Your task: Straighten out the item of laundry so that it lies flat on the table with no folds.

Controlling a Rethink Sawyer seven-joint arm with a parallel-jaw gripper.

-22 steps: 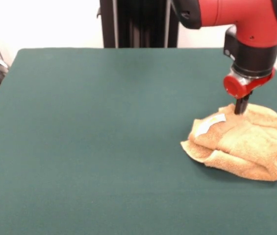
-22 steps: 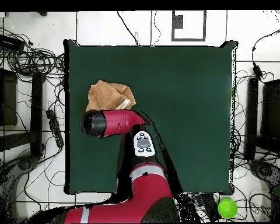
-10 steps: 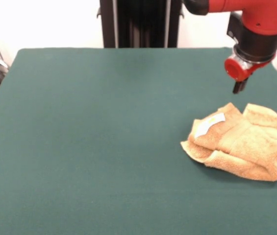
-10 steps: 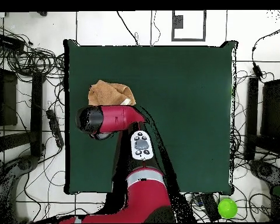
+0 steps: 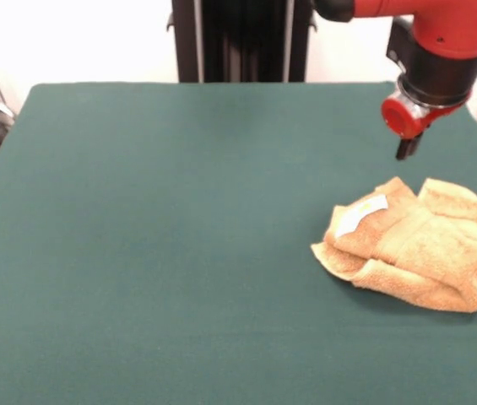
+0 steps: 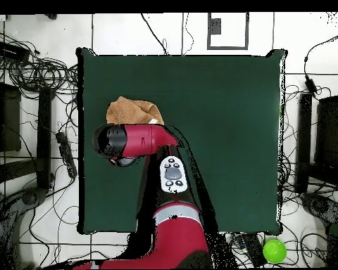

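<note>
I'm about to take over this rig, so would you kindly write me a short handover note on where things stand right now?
Gripper: raised above the table, behind the towel, holding nothing. Whether it is open or shut cannot be told.
Towel: bunched in a folded heap near one side edge of the green table, with its white label facing up on one fold.
Done: nothing visible yet; the towel has several folds stacked on each other.
Left: grasp an edge or corner, pull the layers apart and spread the towel flat. There is plenty of bare table toward the middle to work in.
</note>
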